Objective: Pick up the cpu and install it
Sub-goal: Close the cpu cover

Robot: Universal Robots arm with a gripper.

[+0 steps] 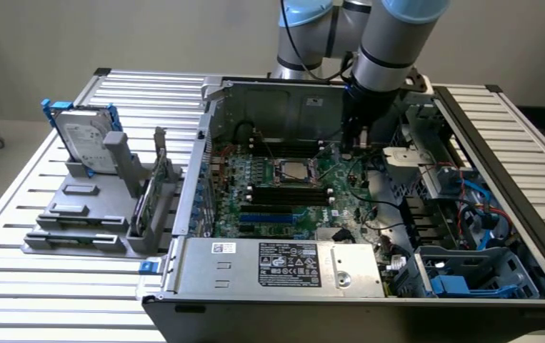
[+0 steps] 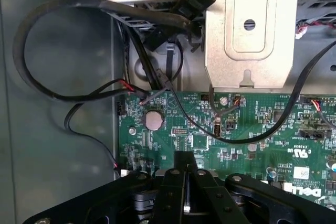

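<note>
My gripper (image 1: 352, 146) is clenched and empty, upper centre of the exterior view. The cpu (image 1: 289, 170) lies mid-frame on the motherboard (image 1: 334, 194), near, lower-left of my fingertips. It's square, no long axis.

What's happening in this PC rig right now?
A Universal Robots arm is reaching into an open desktop case on a slatted table. Its gripper is shut with nothing visibly held, and it is over the green motherboard near the coin cell battery. The cpu appears to lie in the socket mid-board, to the exterior view's left of the gripper. A hard drive stands in a grey fixture outside the case.
</note>
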